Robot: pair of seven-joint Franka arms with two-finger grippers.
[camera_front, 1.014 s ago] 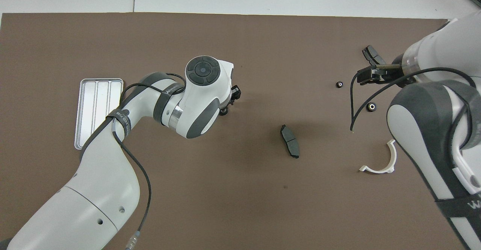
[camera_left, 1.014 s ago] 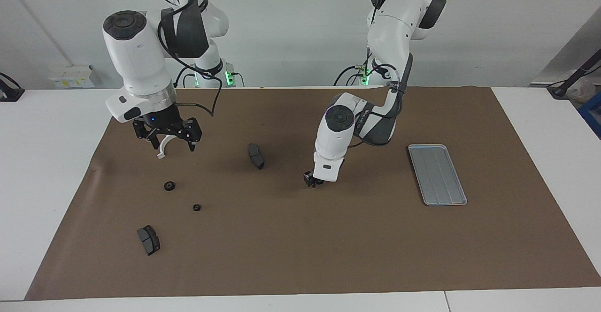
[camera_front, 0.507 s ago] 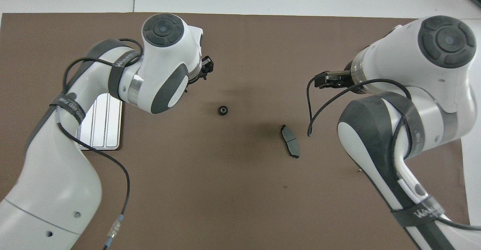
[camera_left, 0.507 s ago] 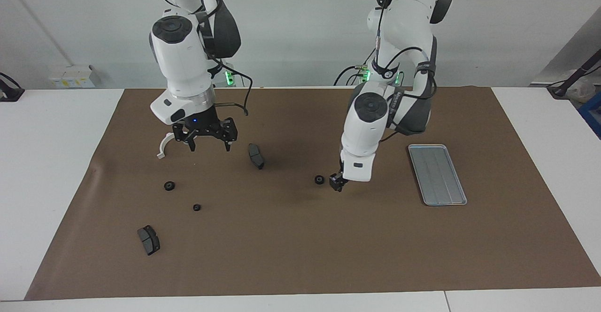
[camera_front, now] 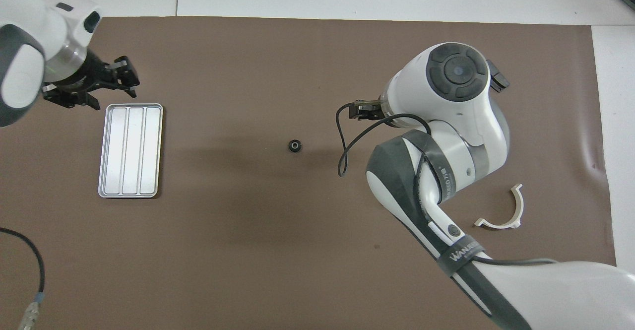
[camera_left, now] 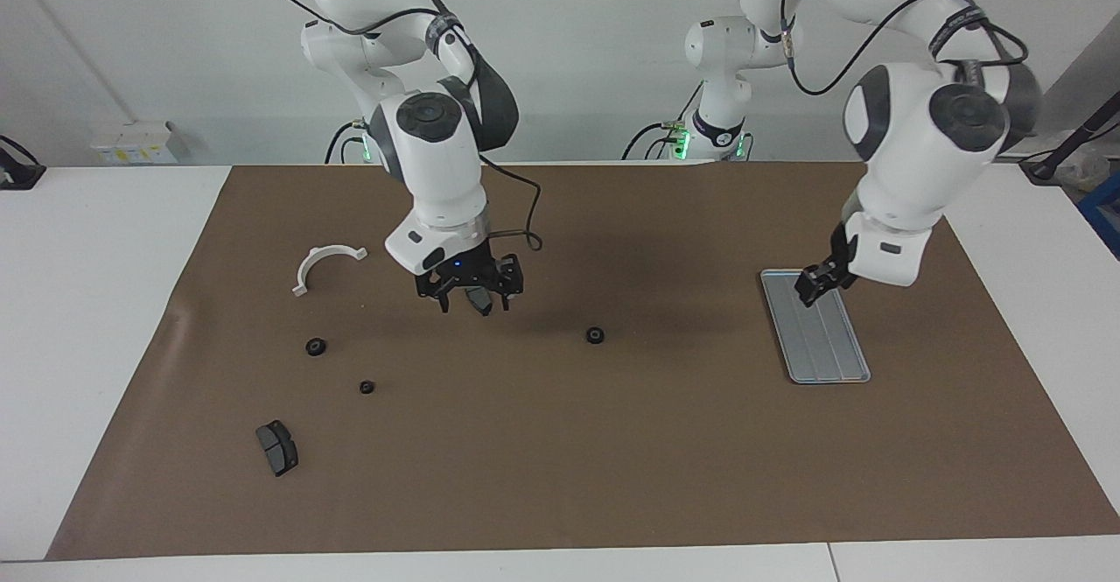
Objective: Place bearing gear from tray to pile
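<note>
— From across the table, where is the bearing gear (camera_left: 595,335) sitting?

— It is lying flat on the brown mat (camera_left: 560,477), alone, between the tray (camera_left: 831,346) and the pile (camera_left: 316,347), well apart from both. Nothing is showing in the tray.

— And the arms?

— The left gripper (camera_left: 814,287) is hanging high by the tray's end farther from the robots, carrying nothing I can see. It is partly open. The right gripper (camera_left: 472,300) is hovering high with its fingers spread. It is not touching anything.

— What is the view from overhead giving you?

— The gear is showing as a small dark ring with a pale hub, out in the open. The right arm is covering most of the pile, and only the white bracket (camera_front: 501,211) and part of a brake pad are peeking out.

— How are you expecting it to handle?

— I am guessing light, hard and stiff, with nothing fragile about it. The teeth should be giving some bite. I would be coming straight down and pinching across the outer rim, centred, since a small round part may be squirting sideways otherwise.
</note>
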